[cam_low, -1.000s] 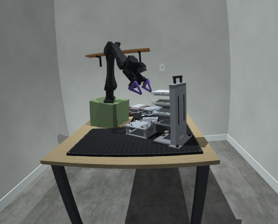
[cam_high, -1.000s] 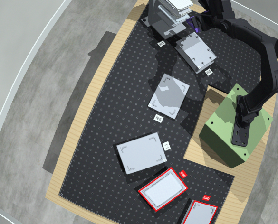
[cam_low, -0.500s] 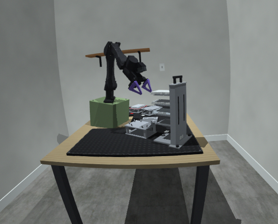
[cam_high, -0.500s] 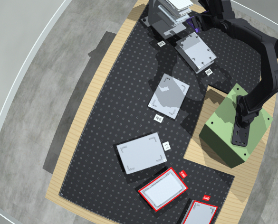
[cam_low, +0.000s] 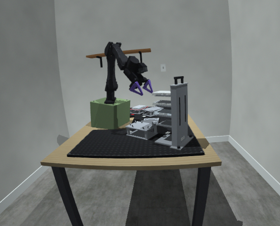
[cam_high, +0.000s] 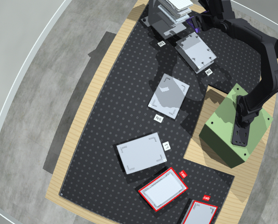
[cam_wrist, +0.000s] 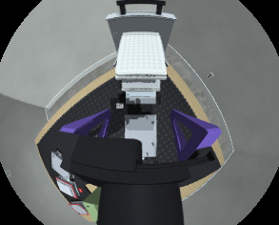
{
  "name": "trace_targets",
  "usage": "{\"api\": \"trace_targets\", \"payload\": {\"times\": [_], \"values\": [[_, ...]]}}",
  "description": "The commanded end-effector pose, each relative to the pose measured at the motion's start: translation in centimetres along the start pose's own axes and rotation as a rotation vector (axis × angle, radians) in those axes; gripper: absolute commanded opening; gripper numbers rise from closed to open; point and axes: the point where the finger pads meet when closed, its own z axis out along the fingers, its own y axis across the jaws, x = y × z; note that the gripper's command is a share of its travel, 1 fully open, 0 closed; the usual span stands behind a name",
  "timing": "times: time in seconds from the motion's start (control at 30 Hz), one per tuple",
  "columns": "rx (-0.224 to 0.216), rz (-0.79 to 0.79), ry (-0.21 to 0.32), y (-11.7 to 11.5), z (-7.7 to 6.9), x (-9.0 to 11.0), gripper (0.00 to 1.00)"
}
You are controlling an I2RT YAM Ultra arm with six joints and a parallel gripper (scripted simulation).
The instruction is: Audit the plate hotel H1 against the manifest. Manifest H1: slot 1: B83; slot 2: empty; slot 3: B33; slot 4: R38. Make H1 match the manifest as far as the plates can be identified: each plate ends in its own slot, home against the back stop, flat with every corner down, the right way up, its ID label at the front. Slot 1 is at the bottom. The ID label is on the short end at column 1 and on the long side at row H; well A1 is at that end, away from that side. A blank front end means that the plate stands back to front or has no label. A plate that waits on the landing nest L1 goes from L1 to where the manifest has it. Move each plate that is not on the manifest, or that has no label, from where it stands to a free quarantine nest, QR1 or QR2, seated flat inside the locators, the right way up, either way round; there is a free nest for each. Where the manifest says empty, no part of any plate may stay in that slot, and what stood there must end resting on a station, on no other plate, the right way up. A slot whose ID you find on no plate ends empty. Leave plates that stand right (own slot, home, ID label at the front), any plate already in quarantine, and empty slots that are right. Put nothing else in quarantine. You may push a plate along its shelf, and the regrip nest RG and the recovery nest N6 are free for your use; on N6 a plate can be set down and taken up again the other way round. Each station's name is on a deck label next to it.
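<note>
The plate hotel H1 (cam_low: 178,114) stands at the far end of the deck, with its label (cam_high: 161,43) beside it. A white well plate (cam_wrist: 140,54) lies on its top shelf and also shows in the side view (cam_low: 161,92). More plates (cam_low: 162,103) sit on the shelves below it; their front labels are too small to read. My gripper (cam_low: 141,87) is open and empty, hanging in front of the hotel's open face, a little above the top plate's level and apart from it. Its purple fingers frame the hotel in the wrist view.
The regrip nest RG (cam_high: 196,52) stands just in front of the hotel. N6 (cam_high: 169,95) and L1 (cam_high: 141,153) are bare. QR1 (cam_high: 162,189) holds a plate; QR2 (cam_high: 200,213) holds none. The arm's green base block (cam_high: 235,126) is at the right.
</note>
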Motion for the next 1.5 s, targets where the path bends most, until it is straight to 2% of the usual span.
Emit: {"api": "trace_targets", "payload": {"times": [0.0, 1.4, 1.47], "values": [[0.007, -0.012, -0.042, -0.11, -0.52, -2.10, 1.00], [0.007, -0.012, -0.042, -0.11, -0.52, -2.10, 1.00], [0.014, -0.014, -0.057, -0.47, -1.28, -2.16, 1.00]]}}
